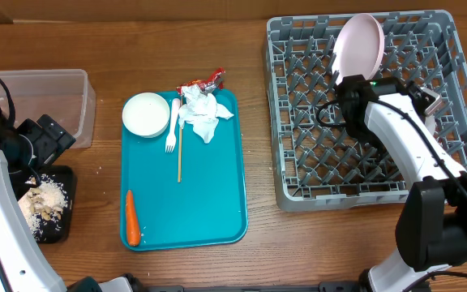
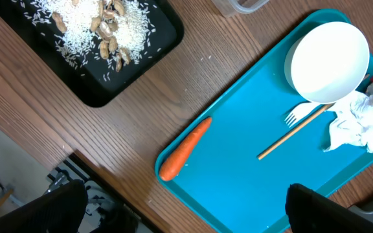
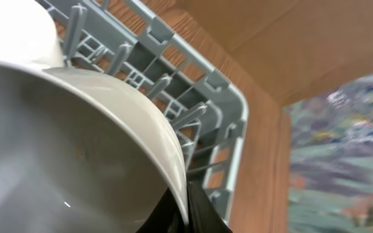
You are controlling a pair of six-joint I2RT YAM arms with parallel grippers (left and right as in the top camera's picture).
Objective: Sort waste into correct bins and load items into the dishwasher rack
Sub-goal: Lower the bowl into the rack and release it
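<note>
The large pink plate (image 1: 358, 45) stands on edge in the grey dishwasher rack (image 1: 314, 174). My right gripper (image 1: 353, 85) is shut on the rim of a white cup; the right wrist view shows the cup pinched between the fingers (image 3: 186, 208) over the rack (image 3: 222, 87). On the teal tray (image 1: 217, 207) lie a white bowl (image 1: 146, 113), a fork (image 1: 171, 128), a crumpled napkin (image 1: 203, 115), a red foil wrapper (image 1: 205, 81) and a carrot (image 1: 132, 217). My left gripper (image 1: 43, 142) is open and empty (image 2: 186, 206), high above the left side of the table.
A black tray (image 1: 57, 229) at the front left holds rice and nut scraps (image 1: 43, 203), also seen in the left wrist view (image 2: 89, 26). A clear tub (image 1: 51, 97) stands behind it. A wooden stick (image 1: 179, 154) lies beside the fork.
</note>
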